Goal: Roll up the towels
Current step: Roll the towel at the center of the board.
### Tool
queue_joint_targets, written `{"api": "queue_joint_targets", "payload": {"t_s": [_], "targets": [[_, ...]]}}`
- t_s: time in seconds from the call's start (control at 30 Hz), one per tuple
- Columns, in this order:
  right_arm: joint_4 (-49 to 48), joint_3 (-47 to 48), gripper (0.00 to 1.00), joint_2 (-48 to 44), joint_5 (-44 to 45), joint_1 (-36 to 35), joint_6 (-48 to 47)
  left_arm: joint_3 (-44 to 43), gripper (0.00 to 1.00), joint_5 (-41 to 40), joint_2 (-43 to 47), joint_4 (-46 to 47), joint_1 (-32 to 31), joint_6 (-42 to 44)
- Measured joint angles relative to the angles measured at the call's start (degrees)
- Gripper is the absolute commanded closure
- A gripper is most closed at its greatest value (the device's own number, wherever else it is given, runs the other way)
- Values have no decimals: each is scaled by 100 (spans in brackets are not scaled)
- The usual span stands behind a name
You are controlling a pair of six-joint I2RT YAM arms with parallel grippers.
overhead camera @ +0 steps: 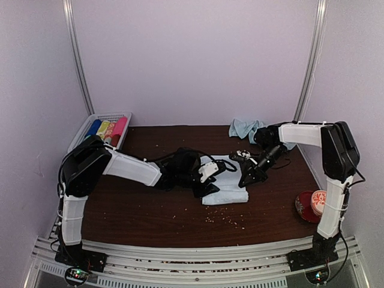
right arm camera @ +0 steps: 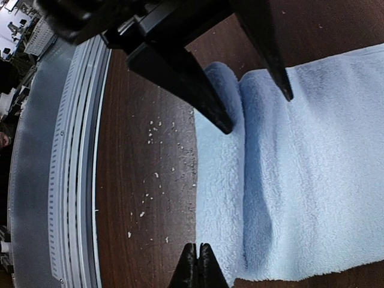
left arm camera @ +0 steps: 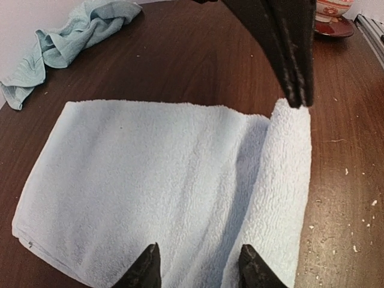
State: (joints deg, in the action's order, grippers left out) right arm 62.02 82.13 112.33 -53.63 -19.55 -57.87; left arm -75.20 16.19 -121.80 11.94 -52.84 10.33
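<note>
Soft matt terry-cloth towel (left arm camera: pixel 150 180), wood-grain table (left arm camera: pixel 198 54) with slight sheen, glossy plate (overhead camera: pixel 301 208), ribbed metal rail (right arm camera: pixel 72 150)

Pale lilac walls (overhead camera: pixel 198 60) close round a dark wood-grain bench (overhead camera: pixel 150 210) — two slim metal posts (overhead camera: pixel 80 60) at the back corners (soft, even light), a ribbed rail (overhead camera: pixel 198 255) in front.
</note>
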Motion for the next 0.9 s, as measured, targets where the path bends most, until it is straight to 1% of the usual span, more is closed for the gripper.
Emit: {"api": "queue_joint_targets", "payload": {"t_s": [0.23,0.37,0.5,0.77,0.9], "targets": [[807,122,100,356,-332,-9,-796,-184,57,-118,-243,-17,0,-61],[911,168,100,590,-457,-33,-892,-197,57,-192,-295,-33,0,-101],[704,162,100,730,-470,-44,-610,-197,57,-254,-306,-22,0,-131],[-175,85,100,782,-439,-44,341,-197,55,-299,-431,76,0,-164],[-540,9,100,885,-326,-42,726,-197,50,-337,-433,103,0,-175]]}}
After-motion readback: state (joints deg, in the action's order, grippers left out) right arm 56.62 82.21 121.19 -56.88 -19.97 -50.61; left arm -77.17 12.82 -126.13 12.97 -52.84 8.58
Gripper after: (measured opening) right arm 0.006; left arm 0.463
